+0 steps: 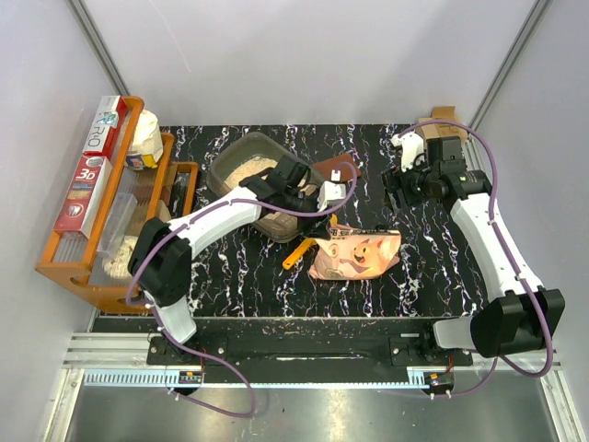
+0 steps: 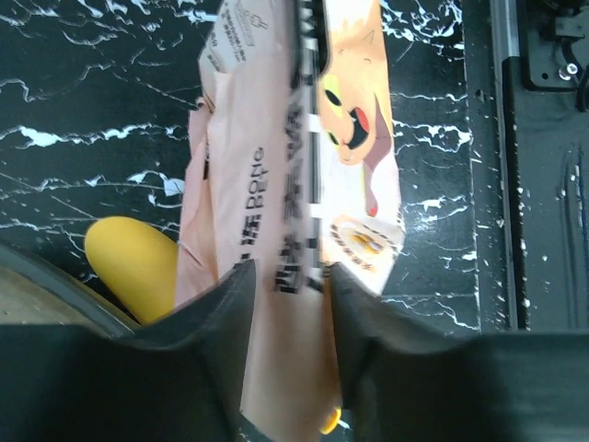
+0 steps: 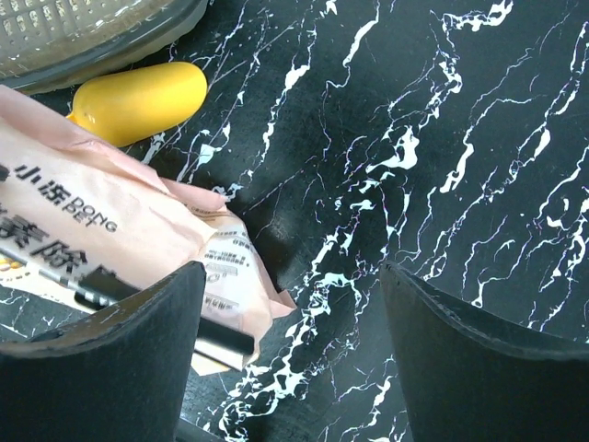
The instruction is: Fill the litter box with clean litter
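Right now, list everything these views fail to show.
- Top view: the left arm covers the near half of the litter box, so how much clean litter it holds is unclear.
- Both wrist views: the pink bag hides most of the yellow scoop; only a rounded end shows.
- Left wrist view: the left fingers straddle the bag; whether they pinch it yet is unclear.
- Left wrist view: the bag's small print is blurred.
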Robot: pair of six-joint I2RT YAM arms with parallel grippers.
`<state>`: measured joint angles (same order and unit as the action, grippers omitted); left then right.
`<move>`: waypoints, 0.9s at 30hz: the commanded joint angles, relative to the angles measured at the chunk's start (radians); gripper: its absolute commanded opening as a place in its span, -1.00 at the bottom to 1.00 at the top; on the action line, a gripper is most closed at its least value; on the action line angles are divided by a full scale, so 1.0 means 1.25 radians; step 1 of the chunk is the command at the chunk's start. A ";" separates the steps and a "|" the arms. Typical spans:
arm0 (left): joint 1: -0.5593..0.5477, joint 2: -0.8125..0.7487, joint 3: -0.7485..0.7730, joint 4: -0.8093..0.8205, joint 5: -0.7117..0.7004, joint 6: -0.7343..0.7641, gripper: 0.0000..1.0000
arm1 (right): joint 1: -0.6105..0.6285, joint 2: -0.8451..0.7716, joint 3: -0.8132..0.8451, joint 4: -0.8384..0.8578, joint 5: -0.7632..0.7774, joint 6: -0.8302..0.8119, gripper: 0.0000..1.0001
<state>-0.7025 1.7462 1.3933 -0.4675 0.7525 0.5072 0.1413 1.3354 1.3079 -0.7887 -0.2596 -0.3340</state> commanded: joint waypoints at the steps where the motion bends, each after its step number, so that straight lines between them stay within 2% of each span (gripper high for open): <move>1: 0.002 0.025 0.111 -0.196 0.030 0.128 -0.53 | -0.005 -0.018 -0.002 0.021 0.005 -0.002 0.63; 5: 0.022 0.003 0.105 -0.285 0.007 0.203 -1.00 | -0.005 -0.008 0.002 0.021 -0.007 -0.015 0.62; 9: 0.058 -0.065 0.051 -0.319 0.020 0.247 -1.00 | -0.005 0.016 0.011 0.010 -0.050 -0.051 0.57; 13: 0.093 -0.090 0.055 -0.453 0.017 0.297 -1.00 | -0.005 0.057 0.031 0.001 -0.071 -0.074 0.56; 16: 0.120 -0.122 0.033 -0.506 0.007 0.326 -1.00 | -0.005 0.099 0.054 -0.001 -0.114 -0.098 0.54; 21: 0.136 -0.220 -0.038 -0.522 -0.039 0.364 -1.00 | -0.006 0.169 0.066 0.048 -0.212 -0.140 0.50; 22: 0.136 -0.231 -0.045 -0.540 -0.048 0.371 -1.00 | -0.004 0.176 0.061 0.065 -0.225 -0.138 0.51; 27: 0.140 -0.290 -0.080 -0.626 -0.110 0.423 -1.00 | 0.059 0.263 0.064 0.128 -0.222 -0.171 0.82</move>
<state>-0.5339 1.4734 1.3159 -1.1072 0.6727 0.9508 0.1509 1.6009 1.3521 -0.7258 -0.4915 -0.4866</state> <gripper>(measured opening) 0.022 0.852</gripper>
